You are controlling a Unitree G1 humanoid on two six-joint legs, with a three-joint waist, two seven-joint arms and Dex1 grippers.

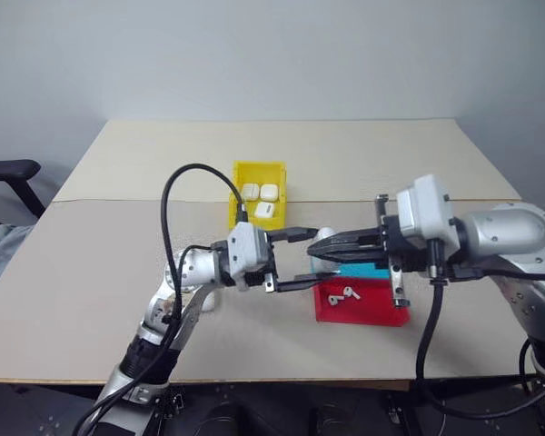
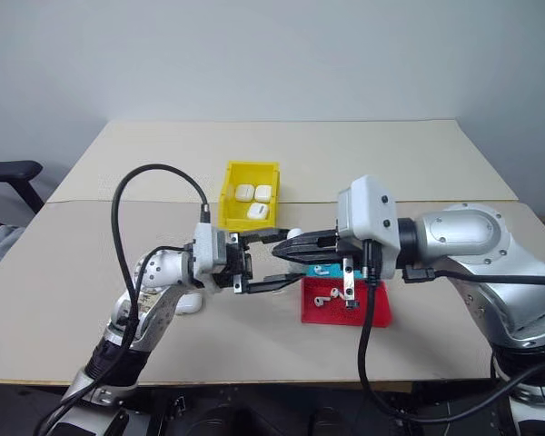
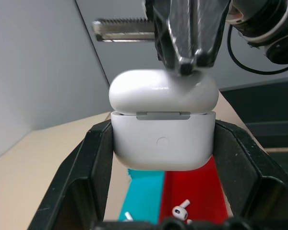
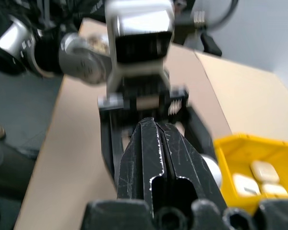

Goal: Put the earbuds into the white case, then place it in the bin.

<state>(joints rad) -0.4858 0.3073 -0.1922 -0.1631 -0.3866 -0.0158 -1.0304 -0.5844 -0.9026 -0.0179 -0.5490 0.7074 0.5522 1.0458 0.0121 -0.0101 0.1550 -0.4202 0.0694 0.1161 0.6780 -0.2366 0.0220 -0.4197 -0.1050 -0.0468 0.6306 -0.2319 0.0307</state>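
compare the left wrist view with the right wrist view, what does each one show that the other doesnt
Left wrist view alone: the white case seen close, clamped between the left gripper's fingers, its lid down, and loose earbuds in the red and blue tray below.

Right wrist view alone: the yellow bin with three white cases lying in it.

Both: the right gripper, shut, its tips meeting the held case, and the tan table.
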